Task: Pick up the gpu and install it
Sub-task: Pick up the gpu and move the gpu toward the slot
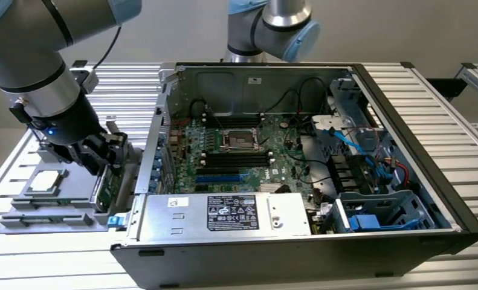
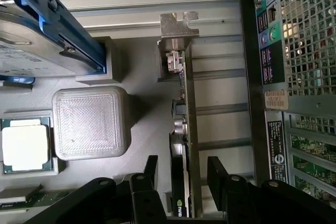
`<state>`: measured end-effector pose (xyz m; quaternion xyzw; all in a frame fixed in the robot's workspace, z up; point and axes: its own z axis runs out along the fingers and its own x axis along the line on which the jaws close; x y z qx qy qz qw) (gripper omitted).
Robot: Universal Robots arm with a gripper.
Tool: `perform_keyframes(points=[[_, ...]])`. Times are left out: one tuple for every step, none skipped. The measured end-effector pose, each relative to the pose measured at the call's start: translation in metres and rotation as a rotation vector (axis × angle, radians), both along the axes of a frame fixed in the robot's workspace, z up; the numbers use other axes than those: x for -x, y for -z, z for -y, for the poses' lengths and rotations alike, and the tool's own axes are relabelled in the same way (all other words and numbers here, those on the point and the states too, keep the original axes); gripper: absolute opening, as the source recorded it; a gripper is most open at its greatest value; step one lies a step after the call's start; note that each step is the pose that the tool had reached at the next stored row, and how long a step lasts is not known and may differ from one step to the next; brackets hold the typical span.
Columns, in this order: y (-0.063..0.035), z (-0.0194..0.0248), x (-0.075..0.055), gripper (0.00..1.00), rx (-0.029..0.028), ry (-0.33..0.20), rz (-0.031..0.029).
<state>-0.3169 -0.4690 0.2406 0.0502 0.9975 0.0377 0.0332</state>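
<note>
The gpu [image 2: 185, 124] stands on its long edge in a slot of the grey fixture tray [image 2: 142, 129], seen edge-on with its silver end bracket [image 2: 178, 24] at the far end. My gripper [image 2: 184, 179] is open and straddles the card's near end. One black finger [image 2: 152, 174] is on each side, with a small gap to the card. In the exterior view the gripper [image 1: 101, 158] hangs low over the tray at the exterior view's left, just outside the computer case [image 1: 400, 181]. The gpu [image 1: 103, 187] shows there as a thin green strip below it.
On the tray lie a silver hard drive with blue rails [image 2: 31, 40], a CPU [image 2: 25, 145], a grey square block [image 2: 92, 121] and a memory stick [image 2: 26, 199]. The case's perforated rear panel [image 2: 302, 51] stands close beside the gpu. The open case holds the green motherboard [image 1: 231, 151] and a power supply [image 1: 222, 214].
</note>
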Motion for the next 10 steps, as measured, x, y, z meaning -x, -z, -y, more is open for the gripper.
perform_keyframes(points=[[0.0002,0.0,0.0003,0.51,-0.0011,0.0,0.0014],[0.0004,-0.0002,0.0009,0.51,-0.0019,0.0,0.0031],[0.0007,-0.0004,0.0017,0.51,-0.0022,0.0,0.0054],[0.0009,-0.0004,0.0026,0.51,-0.0023,0.0,0.0081],[0.0011,-0.0005,0.0036,0.51,-0.0026,0.0,0.0109],[0.0013,-0.0006,0.0042,0.51,-0.0028,0.0,0.0128],[0.0015,-0.0006,0.0042,0.51,-0.0029,0.0,0.0136],[0.0015,-0.0006,0.0042,0.51,-0.0029,0.0,0.014],[0.0016,-0.0006,0.0042,0.51,-0.0029,0.0,0.0143],[0.0017,-0.0006,0.0043,0.51,-0.0029,0.0,0.0144]])
